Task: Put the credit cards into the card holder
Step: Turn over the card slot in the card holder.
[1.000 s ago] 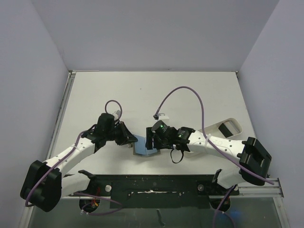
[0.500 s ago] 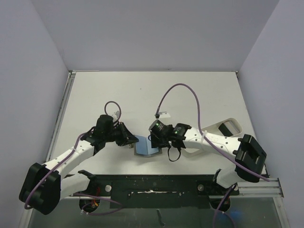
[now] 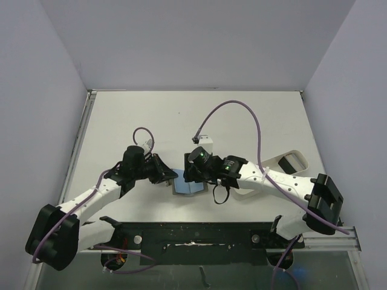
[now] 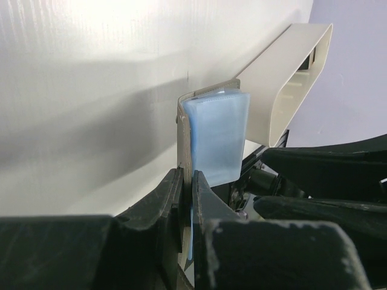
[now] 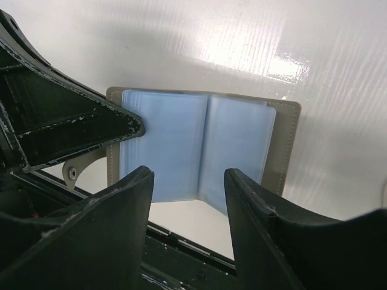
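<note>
The left gripper [image 4: 186, 178] clamps the card holder [image 5: 202, 148] by one flap, propping it open by the table [image 3: 242, 115] near edge. The right gripper [image 5: 188, 176] hovers above, jaws apart, empty

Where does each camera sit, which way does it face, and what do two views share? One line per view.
Top external: above and behind the arm bases, looking down on the table; both arms show.
Left wrist: on the left arm, looking along the left gripper, shut on the card holder, toward the white tray.
Right wrist: on the right arm, looking down past the open right gripper at the card holder.
Shared: both wrist views show its blue lining.
</note>
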Controlling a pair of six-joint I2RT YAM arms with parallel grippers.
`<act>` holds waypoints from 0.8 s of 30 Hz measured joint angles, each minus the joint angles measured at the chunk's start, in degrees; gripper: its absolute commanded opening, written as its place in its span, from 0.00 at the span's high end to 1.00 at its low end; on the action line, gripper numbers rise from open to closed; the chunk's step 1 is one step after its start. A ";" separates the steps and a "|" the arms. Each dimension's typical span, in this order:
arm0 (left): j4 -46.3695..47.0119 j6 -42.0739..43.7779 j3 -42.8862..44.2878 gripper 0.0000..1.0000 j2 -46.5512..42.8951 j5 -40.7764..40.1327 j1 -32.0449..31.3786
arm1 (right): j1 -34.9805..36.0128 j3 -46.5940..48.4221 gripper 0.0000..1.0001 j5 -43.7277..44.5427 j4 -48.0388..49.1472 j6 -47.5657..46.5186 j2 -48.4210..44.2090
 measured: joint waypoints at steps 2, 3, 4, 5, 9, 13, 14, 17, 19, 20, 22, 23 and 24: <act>1.77 -0.61 -0.39 1.00 0.52 -0.02 0.00 | 0.00 -0.42 0.50 -0.11 1.14 0.04 0.50; 2.67 -0.96 -0.59 1.00 0.90 -0.02 0.00 | -0.02 -0.46 0.50 -0.11 1.64 0.09 0.92; 3.74 -1.42 -0.85 1.00 1.36 -0.02 0.00 | -0.07 -0.52 0.50 -0.11 2.12 0.09 1.40; 4.72 -1.84 -1.14 1.00 1.84 0.00 0.00 | -0.13 -0.70 0.50 -0.17 2.78 0.09 1.95; 9.90 -3.54 -3.06 1.00 4.96 0.09 0.00 | -1.05 -2.03 0.50 -1.25 5.35 0.09 4.72; 14.62 -4.98 -5.55 0.90 8.68 0.50 0.00 | -2.34 -4.02 0.49 -2.40 7.45 0.09 8.41; 15.26 -5.07 -5.84 0.87 9.53 0.57 0.04 | -2.49 -4.24 0.48 -2.60 7.74 0.07 9.29; 16.26 -4.87 -5.95 0.78 11.37 0.87 0.31 | -3.15 -4.39 0.47 -3.10 8.74 -0.07 12.15; 16.44 -4.13 -5.95 0.76 11.69 0.90 0.79 | -3.45 -4.35 0.46 -3.48 9.35 -0.31 14.01; 16.33 -3.52 -5.90 0.75 11.69 0.90 1.16 | -3.52 -4.26 0.45 -3.61 9.44 -0.44 15.04; 14.78 -2.16 -5.33 0.72 11.69 0.50 1.95 | -3.54 -3.89 0.44 -3.65 9.07 -0.50 16.74; 13.33 -1.29 -4.85 0.72 11.63 0.00 2.43 | -3.52 -3.06 0.43 -3.61 8.52 -0.44 17.51; 11.93 -0.35 -4.35 0.71 11.41 -0.57 2.93 | -3.48 -2.27 0.42 -3.52 8.35 -0.35 17.92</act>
